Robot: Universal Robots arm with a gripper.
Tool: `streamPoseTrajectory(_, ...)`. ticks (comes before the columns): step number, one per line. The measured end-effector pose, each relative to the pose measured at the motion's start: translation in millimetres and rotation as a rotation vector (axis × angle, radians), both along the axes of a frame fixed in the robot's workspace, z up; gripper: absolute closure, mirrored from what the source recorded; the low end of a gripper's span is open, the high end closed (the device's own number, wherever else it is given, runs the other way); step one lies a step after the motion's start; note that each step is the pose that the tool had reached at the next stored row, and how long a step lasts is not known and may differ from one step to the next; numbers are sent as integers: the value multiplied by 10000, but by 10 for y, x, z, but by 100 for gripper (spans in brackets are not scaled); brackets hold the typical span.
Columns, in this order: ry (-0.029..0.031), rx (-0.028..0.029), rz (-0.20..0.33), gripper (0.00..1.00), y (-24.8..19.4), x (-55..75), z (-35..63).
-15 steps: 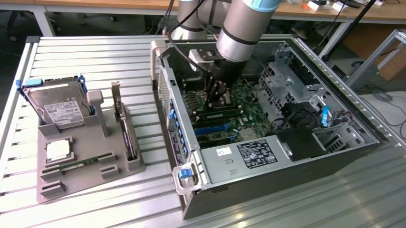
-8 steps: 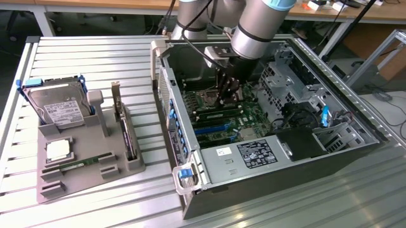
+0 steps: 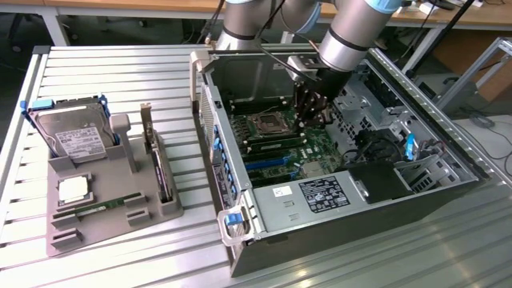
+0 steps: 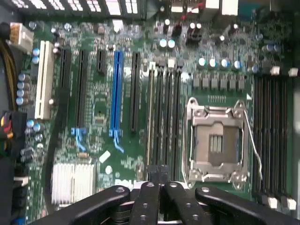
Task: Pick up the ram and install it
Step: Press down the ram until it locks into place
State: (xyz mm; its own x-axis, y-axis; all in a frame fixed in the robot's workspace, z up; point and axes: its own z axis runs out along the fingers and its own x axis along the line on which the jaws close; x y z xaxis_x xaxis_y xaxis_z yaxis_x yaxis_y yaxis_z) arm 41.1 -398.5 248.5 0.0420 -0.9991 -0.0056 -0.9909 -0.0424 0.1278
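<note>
The ram (image 3: pixel 99 210), a thin green stick, lies flat in the grey holder (image 3: pixel 76 231) on the table at the exterior view's left. My gripper (image 3: pixel 309 119) is far from it, down inside the open computer case (image 3: pixel 320 198), just above the motherboard (image 3: pixel 280 159) beside the empty processor socket (image 3: pixel 267 124). In the wrist view my gripper (image 4: pixel 159 174) is shut with nothing between its fingertips, hovering over the row of memory slots (image 4: pixel 165 117). The slot nearest the expansion slots looks paler than the rest; I cannot tell whether a stick sits in it.
The holder also carries a hard drive (image 3: pixel 72 135), a square silver processor (image 3: pixel 74 190) and an upright dark expansion card (image 3: pixel 157 165). Case walls, drive cages (image 3: pixel 360 111) and cables (image 3: pixel 376 150) hem in the gripper. A blue expansion slot (image 4: pixel 117 89) lies beside the memory slots.
</note>
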Motion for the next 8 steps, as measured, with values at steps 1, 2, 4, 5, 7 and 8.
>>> streamPoseTrajectory(1, 27, -10, -5, 89, 8, 88, -2)
streamPoseTrajectory(2, 50, -21, -9, 89, 14, 167, -3)
streamPoseTrajectory(4, 83, -41, -13, 89, 26, 296, -5)
streamPoseTrajectory(5, 104, -57, -19, 89, 32, 399, -5)
streamPoseTrajectory(7, 107, -66, -22, 89, 39, 491, -3)
streamPoseTrajectory(8, 107, -69, -22, 89, 41, 502, 3)
